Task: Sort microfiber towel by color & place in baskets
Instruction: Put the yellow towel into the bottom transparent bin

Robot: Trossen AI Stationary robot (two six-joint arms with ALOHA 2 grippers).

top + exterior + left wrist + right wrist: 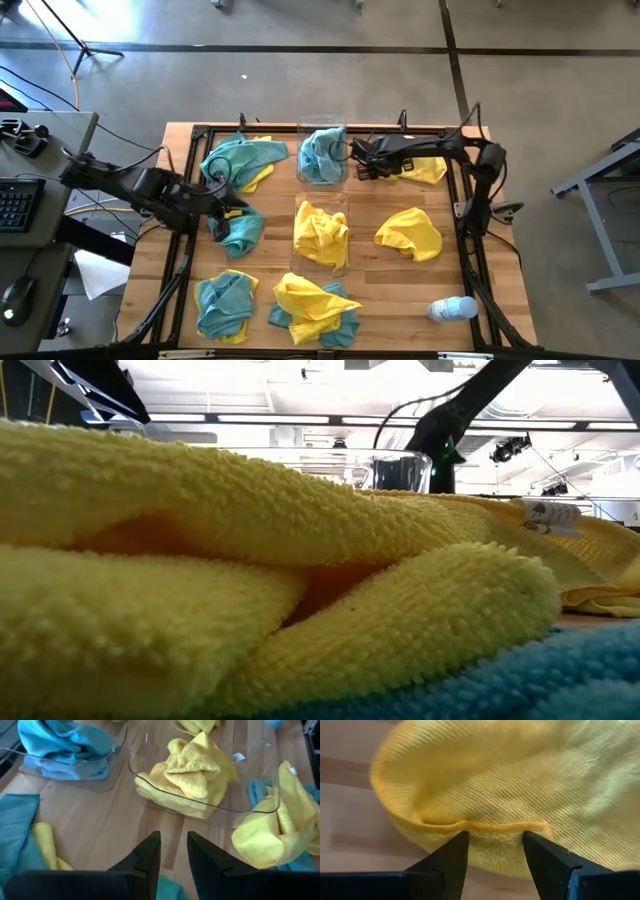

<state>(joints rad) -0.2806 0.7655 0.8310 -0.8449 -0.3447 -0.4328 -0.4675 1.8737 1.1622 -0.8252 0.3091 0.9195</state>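
Two clear baskets stand mid-table. The far basket [322, 150] holds a teal towel [65, 745]; the near basket [321, 232] holds yellow towels [195, 775]. My right gripper [494, 845] is open, pointing steeply down at the far right over a yellow towel [428, 170], its fingers on either side of that towel's hemmed edge [490, 827]. My left gripper [174, 847] stands open by a narrow gap with nothing between its tips. It sits at mid-left [222, 210], beside a teal towel [242, 232] lying on the table. My right gripper comes from above at the yellow towel's folded, hemmed edge [490, 827], which runs across the gap between the fingers. The towel lies rumpled on the table. I cannot tell whether the fingers touch it.
More towels lie loose on the wood: a teal and yellow heap [243, 160] far left, a teal one [226, 303] near left, yellow over teal [315, 305] at the near middle, and a yellow one [410, 232] at right. A clear bottle [452, 309] lies near right. Black frame rails [470, 250] edge the table.
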